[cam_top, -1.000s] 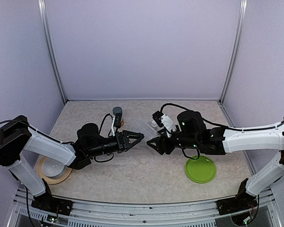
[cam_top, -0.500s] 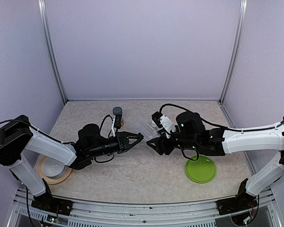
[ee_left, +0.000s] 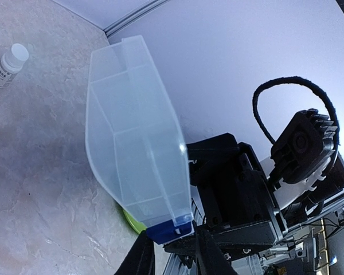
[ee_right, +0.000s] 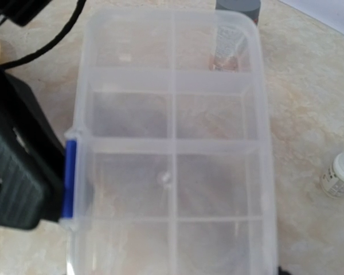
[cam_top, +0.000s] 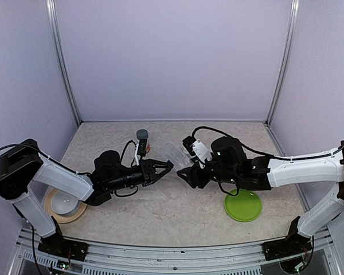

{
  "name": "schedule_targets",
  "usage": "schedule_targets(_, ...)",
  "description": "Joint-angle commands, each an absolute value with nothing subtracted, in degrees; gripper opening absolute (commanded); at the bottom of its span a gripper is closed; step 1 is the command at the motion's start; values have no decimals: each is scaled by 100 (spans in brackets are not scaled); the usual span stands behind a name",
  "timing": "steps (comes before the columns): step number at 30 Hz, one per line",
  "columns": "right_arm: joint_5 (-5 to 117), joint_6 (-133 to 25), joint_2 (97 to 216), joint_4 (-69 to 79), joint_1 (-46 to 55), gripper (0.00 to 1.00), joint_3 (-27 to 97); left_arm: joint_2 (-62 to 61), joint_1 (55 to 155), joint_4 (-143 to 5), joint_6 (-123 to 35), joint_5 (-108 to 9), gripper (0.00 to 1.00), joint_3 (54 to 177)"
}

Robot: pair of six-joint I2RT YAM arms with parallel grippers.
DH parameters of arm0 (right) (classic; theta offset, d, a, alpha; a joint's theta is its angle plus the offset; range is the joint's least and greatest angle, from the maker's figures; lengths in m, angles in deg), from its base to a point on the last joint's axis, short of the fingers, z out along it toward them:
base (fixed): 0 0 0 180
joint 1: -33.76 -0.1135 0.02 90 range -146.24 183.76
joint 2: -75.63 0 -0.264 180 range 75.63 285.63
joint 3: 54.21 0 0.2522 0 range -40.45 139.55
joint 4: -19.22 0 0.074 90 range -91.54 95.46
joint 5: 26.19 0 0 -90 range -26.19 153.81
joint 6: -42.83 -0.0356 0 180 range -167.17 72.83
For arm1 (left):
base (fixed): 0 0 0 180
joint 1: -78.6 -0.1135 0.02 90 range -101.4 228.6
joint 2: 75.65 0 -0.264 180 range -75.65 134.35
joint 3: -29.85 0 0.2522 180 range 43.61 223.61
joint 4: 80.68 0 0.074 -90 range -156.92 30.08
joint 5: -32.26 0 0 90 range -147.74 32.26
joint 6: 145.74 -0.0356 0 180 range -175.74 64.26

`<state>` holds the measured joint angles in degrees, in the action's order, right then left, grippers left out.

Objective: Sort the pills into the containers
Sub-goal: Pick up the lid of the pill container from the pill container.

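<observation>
Vs 1 s ago: the right gripper, bottle, organiser & left arm look unchanged. The clear bottle w/ gray cap & white-and-orange label stands upright on the table, far side, just behind the left gripper. The small white-capped vial is also upright on the table, apart from the organiser; can't make it out in top view. The clear pill organiser is up off the table, tilted, btwn the two grippers. Right fingers hold it; left fingers are at the blue latch. The right gripper faces its broad side; fingers part open. The green plate lies flat just near-side of the right forearm; the white bowl sits on a tan plate by the left arm.
</observation>
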<state>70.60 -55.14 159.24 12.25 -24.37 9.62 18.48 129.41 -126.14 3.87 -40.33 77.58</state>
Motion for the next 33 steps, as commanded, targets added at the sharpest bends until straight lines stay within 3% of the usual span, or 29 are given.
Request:
schedule_targets(1, 7394, -5495, 16153, 851, -2483, 49, 1021, 1607, 13019, -13644, 428, -3727, 26, 7657)
schedule_targets(33, 6301, -6084, 16391, 723, -2085, 50, 1117, 1414, 13221, -15249, 104, -3155, 32, 7567)
